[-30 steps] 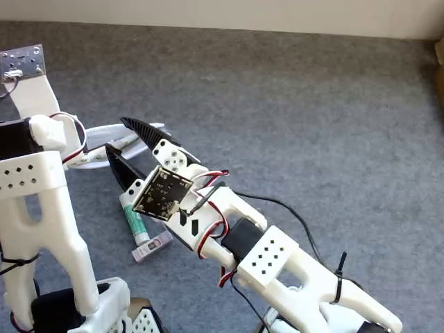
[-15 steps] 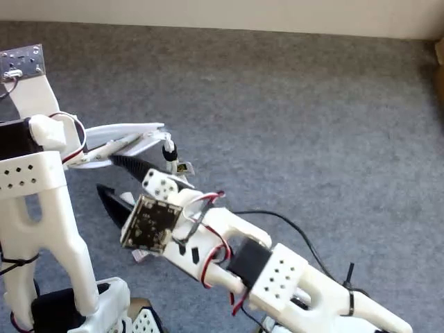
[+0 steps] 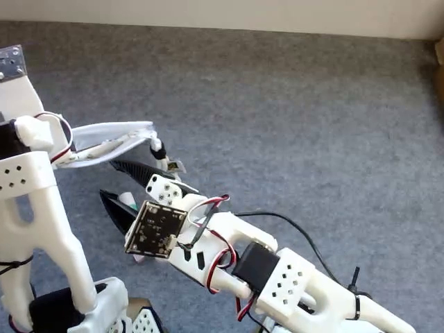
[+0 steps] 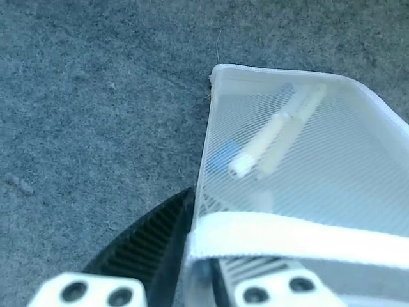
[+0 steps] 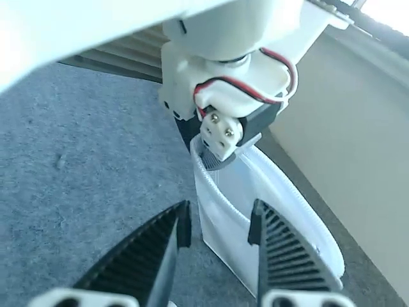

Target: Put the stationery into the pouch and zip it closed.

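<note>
My right gripper [image 3: 109,179] hangs with its jaws apart high above a white and green tube [image 3: 127,201] lying on the carpet [image 3: 312,118]. I judge I'm not yet at the tube, so next I must turn down and lower to it before closing. Just beyond, the left gripper [image 4: 201,236] is clamped on the pouch [image 3: 114,133] edge, with a pen [image 4: 271,131] already inside. The dangling zip pull [image 3: 164,157] and sagging pouch crowd my path.

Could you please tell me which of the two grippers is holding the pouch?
The left gripper: it is shut on the white edge of the pouch, whereas the right gripper stands open, holding nothing.
</note>
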Controlling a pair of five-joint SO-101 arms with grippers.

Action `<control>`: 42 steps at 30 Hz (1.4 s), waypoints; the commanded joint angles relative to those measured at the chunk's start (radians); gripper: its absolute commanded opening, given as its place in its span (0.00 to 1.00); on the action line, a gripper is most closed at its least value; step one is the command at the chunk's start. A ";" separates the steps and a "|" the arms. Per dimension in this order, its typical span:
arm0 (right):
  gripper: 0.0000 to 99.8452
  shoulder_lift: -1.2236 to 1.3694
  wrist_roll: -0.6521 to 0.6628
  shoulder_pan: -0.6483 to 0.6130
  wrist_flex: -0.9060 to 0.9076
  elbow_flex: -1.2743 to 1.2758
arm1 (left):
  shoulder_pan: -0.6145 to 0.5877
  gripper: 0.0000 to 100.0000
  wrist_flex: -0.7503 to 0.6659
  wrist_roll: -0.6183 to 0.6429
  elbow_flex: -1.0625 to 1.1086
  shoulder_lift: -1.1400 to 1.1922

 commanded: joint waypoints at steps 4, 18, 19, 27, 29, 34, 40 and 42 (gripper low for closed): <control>0.14 -0.047 -0.127 -0.010 0.160 -0.027 | -0.016 0.01 -0.026 0.002 -0.018 -0.005; 0.14 0.136 -0.342 -0.013 0.240 -0.021 | -0.021 0.01 -0.040 0.046 -0.021 -0.007; 0.14 0.183 -0.342 -0.013 0.240 -0.025 | -0.021 0.01 -0.040 0.048 -0.021 -0.007; 0.14 0.510 -0.342 -0.016 0.206 -0.074 | -0.021 0.01 -0.040 0.049 -0.018 -0.007; 0.14 0.568 -0.342 -0.016 0.205 -0.101 | -0.021 0.01 -0.040 0.049 -0.018 -0.007; 0.14 0.684 -0.359 -0.018 0.205 -0.179 | -0.021 0.01 -0.041 0.049 -0.016 -0.007; 0.14 0.786 -0.549 -0.016 0.205 -0.289 | -0.021 0.01 -0.041 0.049 -0.016 -0.007; 0.14 0.832 -0.565 -0.016 0.205 -0.320 | -0.021 0.01 -0.041 0.048 -0.015 -0.007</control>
